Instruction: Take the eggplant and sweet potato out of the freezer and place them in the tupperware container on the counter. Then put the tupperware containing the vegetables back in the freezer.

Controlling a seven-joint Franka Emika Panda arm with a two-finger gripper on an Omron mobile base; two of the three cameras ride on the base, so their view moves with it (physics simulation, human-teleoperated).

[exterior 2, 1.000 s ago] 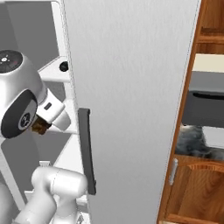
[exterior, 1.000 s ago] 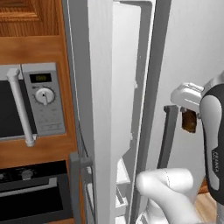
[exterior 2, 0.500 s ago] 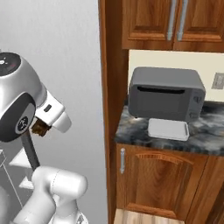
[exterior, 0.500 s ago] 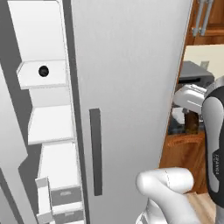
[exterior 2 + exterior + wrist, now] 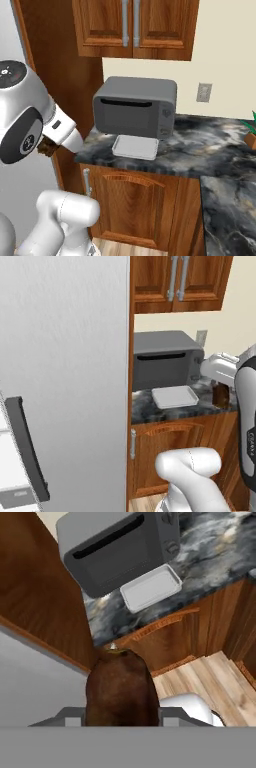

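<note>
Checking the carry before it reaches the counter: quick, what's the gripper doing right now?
Gripper: closed on the sweet potato, carrying it; the brown lump sits between the fingers in the hand view.

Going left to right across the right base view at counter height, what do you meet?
Sweet potato held at the gripper → tupperware container on the counter, in front of the toaster oven → wall outlet.

I see my arm (image 5: 60,220) built of smooth, glossy white rounded shells. A dark grey round joint cap (image 5: 11,72) carries small white markings; a dark band (image 5: 246,421) bears pale lettering.
</note>
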